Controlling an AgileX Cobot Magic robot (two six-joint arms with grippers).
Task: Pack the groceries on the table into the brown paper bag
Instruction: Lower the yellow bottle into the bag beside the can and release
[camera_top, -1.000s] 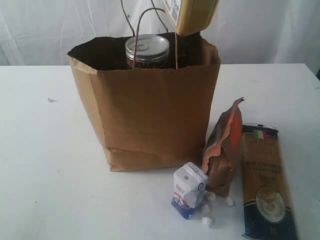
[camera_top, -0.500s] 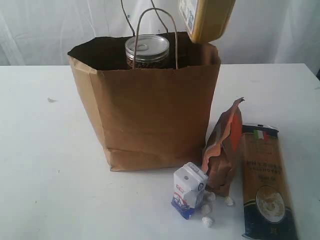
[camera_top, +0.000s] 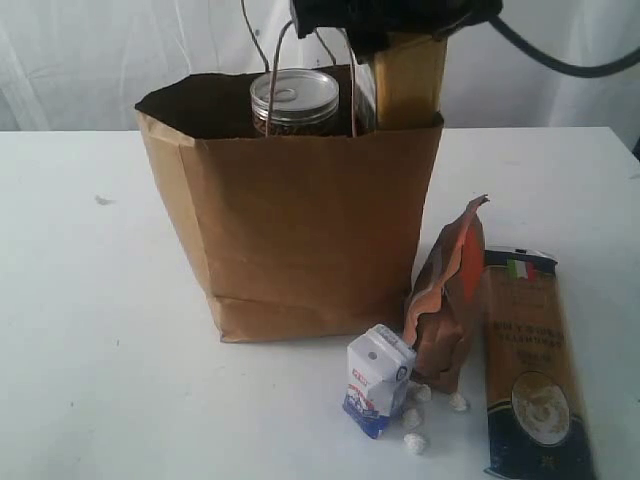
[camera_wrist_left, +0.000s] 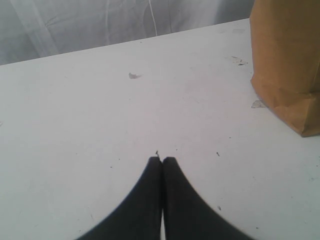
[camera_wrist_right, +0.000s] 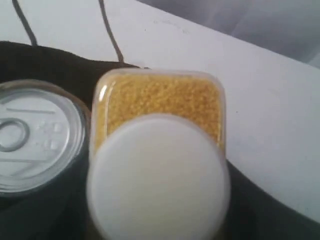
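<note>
Yellow white-capped bottle (camera_top: 408, 88) upright in the mouth of the brown paper bag (camera_top: 300, 230).
Right wrist view alone shows its cap, beside the dark pull-tab can (camera_wrist_right: 30, 135); exterior view alone shows the right gripper (camera_top: 400, 35) grasping it from above. Left gripper (camera_wrist_left: 162, 160) clenched, beside the bag.

The right gripper (camera_top: 395, 28) has come down into the exterior view. A second ago only the bottle (camera_top: 408, 85) it carries showed there, hanging tilted above the rim of the bag (camera_top: 300, 230). The bottle has since swung upright and now hangs straight below the gripper. It has sunk with the gripper: its lower part has passed behind the bag's front edge and is hidden inside, whereas half a second ago its base was still clear above the opening. It now stands close beside the can (camera_top: 294, 100). The gripper's dark cable (camera_top: 560, 55) has come into sight behind it, trailing away to the side.
</note>
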